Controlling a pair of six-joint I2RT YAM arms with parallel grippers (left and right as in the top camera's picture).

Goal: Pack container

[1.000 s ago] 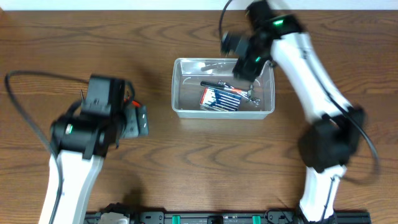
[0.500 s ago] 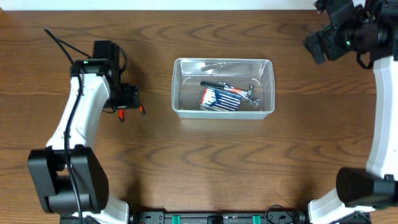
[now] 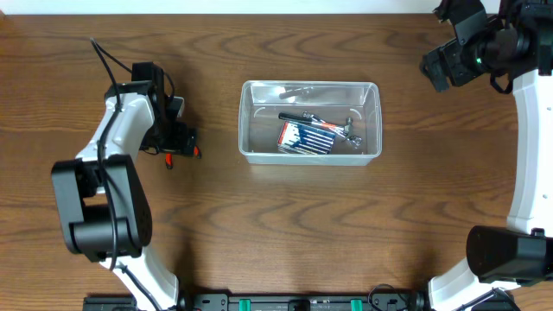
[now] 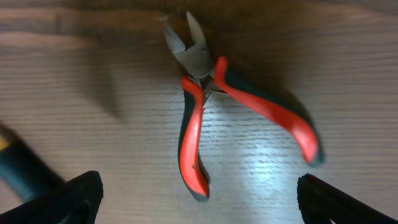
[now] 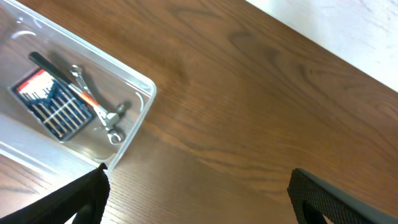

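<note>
Container (image 3: 249,121): clear rectangular plastic tub with rounded corners and a rimmed edge, at the middle of the wooden table (image 3: 285,225), long side running left to right. In the right wrist view its corner shows at the left of the picture (image 5: 140,102).

Contents: a small blue flat case of tool bits (image 3: 305,138) with a red end, lying on the tub floor; a black-handled tool (image 3: 298,116) across its upper edge; a metal wrench (image 3: 352,131) at the case's right side, overlapping it.

Cutting pliers (image 4: 214,102): red and black handles, splayed apart, steel jaws pointing to the top of the left wrist view; flat on the table, well left of the container and outside it.

Left gripper (image 4: 199,199): poised above the pliers, fingers spread wide to either side of the handles, holding nothing.

Right gripper (image 5: 198,194): at the table's far right corner, well apart from the container, fingers spread wide, empty, over bare wood.
</note>
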